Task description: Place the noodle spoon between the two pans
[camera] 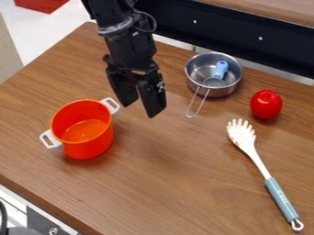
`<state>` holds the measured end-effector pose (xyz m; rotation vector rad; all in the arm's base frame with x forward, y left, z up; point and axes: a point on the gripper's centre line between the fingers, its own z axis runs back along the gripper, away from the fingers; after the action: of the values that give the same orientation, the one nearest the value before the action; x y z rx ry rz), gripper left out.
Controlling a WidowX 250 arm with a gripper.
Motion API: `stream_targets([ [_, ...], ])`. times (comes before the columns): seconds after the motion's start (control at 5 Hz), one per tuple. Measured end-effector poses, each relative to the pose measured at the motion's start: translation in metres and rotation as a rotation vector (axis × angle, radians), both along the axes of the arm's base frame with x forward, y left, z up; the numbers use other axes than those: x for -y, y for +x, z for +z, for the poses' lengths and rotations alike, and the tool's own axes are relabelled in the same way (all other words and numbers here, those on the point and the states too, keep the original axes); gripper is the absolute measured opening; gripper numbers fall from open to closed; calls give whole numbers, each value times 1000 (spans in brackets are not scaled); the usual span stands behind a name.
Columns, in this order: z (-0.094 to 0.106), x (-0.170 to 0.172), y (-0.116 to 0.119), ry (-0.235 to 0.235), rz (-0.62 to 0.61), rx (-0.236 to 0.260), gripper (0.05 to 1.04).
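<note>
Judging at the approach stage, ahead of any grasp. Seeing the black hand (pixel 142 109) hanging over the desk (pixel 156 193), between orange pan (pixel 92 148) and steel pan (pixel 197 69), with fingers apart and nothing clamped.

Finding the noodle spoon (pixel 264 170) lying flat on the desk, well apart from the hand, toward the view's lower right. Noting white toothed head pointing up toward the steel pan and the tomato (pixel 266 104), blue-grey handle slanting down to a hanging loop near the view's edge. Also noting a blue-handled utensil (pixel 221 69) resting in the steel pan, and a wire handle jutting out over the near side, into the space between the pans.

Reading the job as wholly undone: needing the spoon picked up first, then laid in that middle space. Calling next for a shift across the desk to the spoon, a turn to set the fingers astride the slim neck or the thicker handle, a descent close to the wood, then a squeeze. Favouring a hold near mid-length, for balance; expecting swing or tilt from a hold near either end.

Watching for trouble with the wire handle when setting down, and with the tomato when lifting: likely to be rolling if nudged. Planning a clear lift, then a low release.
</note>
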<state>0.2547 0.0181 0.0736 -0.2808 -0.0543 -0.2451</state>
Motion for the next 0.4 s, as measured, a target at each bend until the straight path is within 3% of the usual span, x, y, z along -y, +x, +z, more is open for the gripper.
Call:
stream_targets([
  [0.2, -5, 1, -3, -7, 5, -20, 995],
  [0.4, -7, 12, 0, -43, 73, -2, 995],
])
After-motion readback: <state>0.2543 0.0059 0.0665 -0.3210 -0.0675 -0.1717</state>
